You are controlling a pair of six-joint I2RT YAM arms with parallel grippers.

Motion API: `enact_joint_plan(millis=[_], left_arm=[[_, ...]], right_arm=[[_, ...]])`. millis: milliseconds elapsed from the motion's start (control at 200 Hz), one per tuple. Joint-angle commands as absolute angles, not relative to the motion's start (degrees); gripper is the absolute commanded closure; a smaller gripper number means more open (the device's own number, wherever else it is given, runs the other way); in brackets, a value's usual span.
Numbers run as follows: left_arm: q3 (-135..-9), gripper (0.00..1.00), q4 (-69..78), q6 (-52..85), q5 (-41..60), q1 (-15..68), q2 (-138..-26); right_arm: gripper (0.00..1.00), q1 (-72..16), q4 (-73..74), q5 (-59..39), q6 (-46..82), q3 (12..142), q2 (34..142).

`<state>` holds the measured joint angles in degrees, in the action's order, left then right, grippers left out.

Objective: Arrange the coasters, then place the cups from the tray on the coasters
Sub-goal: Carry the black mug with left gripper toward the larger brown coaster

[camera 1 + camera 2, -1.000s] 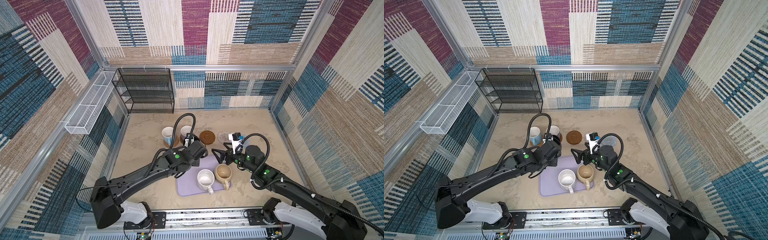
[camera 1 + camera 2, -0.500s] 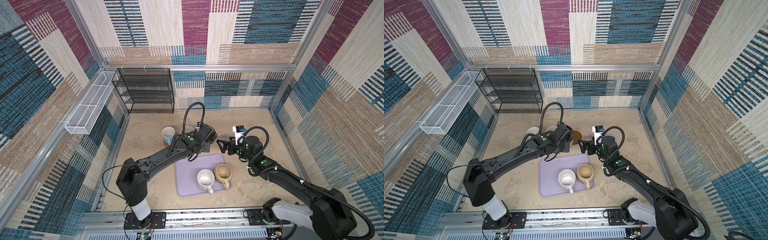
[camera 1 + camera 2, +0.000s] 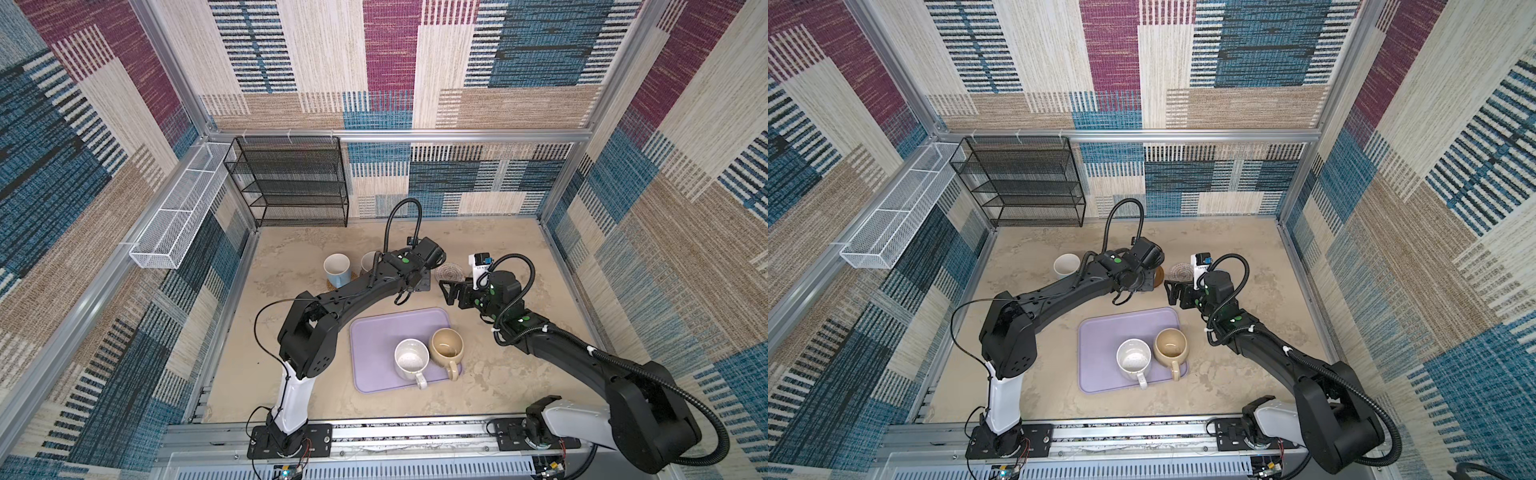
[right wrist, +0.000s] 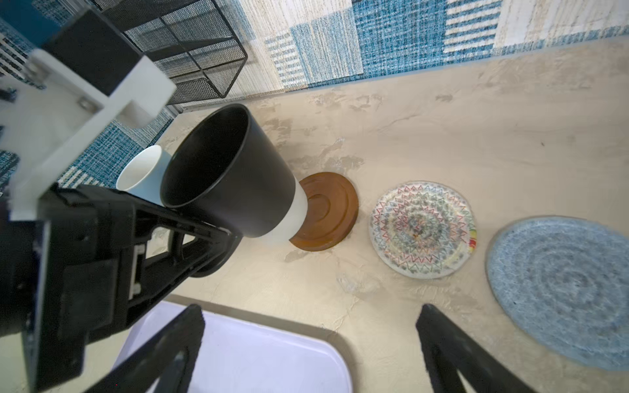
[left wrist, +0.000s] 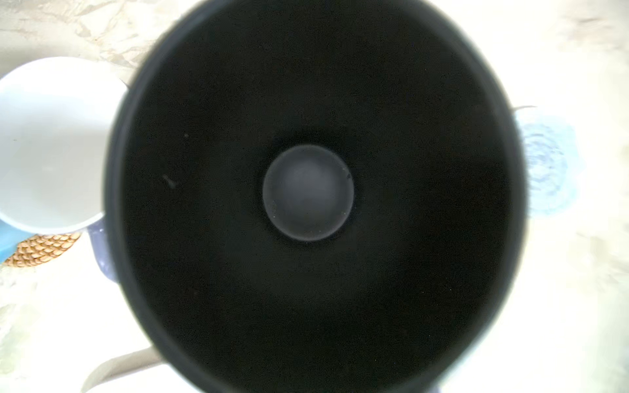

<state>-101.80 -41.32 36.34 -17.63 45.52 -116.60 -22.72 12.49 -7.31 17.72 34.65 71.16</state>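
My left gripper (image 4: 200,245) is shut on the handle side of the black cup (image 4: 231,173). The cup's pale base is at the edge of a brown coaster (image 4: 330,211); whether it touches I cannot tell. Its dark inside (image 5: 306,194) fills the left wrist view. The light blue cup (image 3: 336,270) stands on the rattan coaster (image 5: 41,248), and beside it is the lavender cup (image 3: 369,262), half hidden by the arm. The speckled white cup (image 3: 411,359) and beige cup (image 3: 446,345) stand on the tray (image 3: 386,328). My right gripper (image 4: 309,313) is open and empty by the tray's far corner.
The white crochet coaster (image 4: 422,229) and the grey-blue coaster (image 4: 561,289) lie bare to the right of the brown one. A black wire shelf (image 3: 291,183) stands at the back left. A white wire basket (image 3: 178,216) hangs on the left wall.
The left arm has carried the black cup back and rightwards from the tray's far edge to the brown coaster. The right gripper has moved lower and towards the back of the table and stayed open.
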Motion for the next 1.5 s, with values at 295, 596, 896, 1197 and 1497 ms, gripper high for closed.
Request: enact_joint_plan(millis=[295, 596, 896, 1197, 1497], left_arm=[[-110.2, 1.00, -42.0, 39.2, -17.3, 43.7, -125.2], [-113.1, 1.00, -43.0, 39.8, -17.5, 43.5, -128.1], [-114.4, 1.00, -43.4, 39.0, -17.0, 43.3, -130.0], [-114.5, 0.85, -44.3, 39.6, -16.3, 43.3, -129.6], [-114.3, 0.72, -44.5, 39.5, -14.1, 43.3, -128.8]], right_arm=[[0.00, -22.3, 14.4, -4.8, 17.2, 34.0, 71.9], [0.00, -22.2, 14.8, -5.7, 17.3, 33.9, 72.3], [0.00, -22.0, 14.5, -7.1, 17.3, 34.4, 73.2], [0.00, -21.9, 14.4, -6.9, 17.2, 34.4, 73.5], [0.00, -21.8, 14.4, -6.7, 17.2, 34.3, 73.7]])
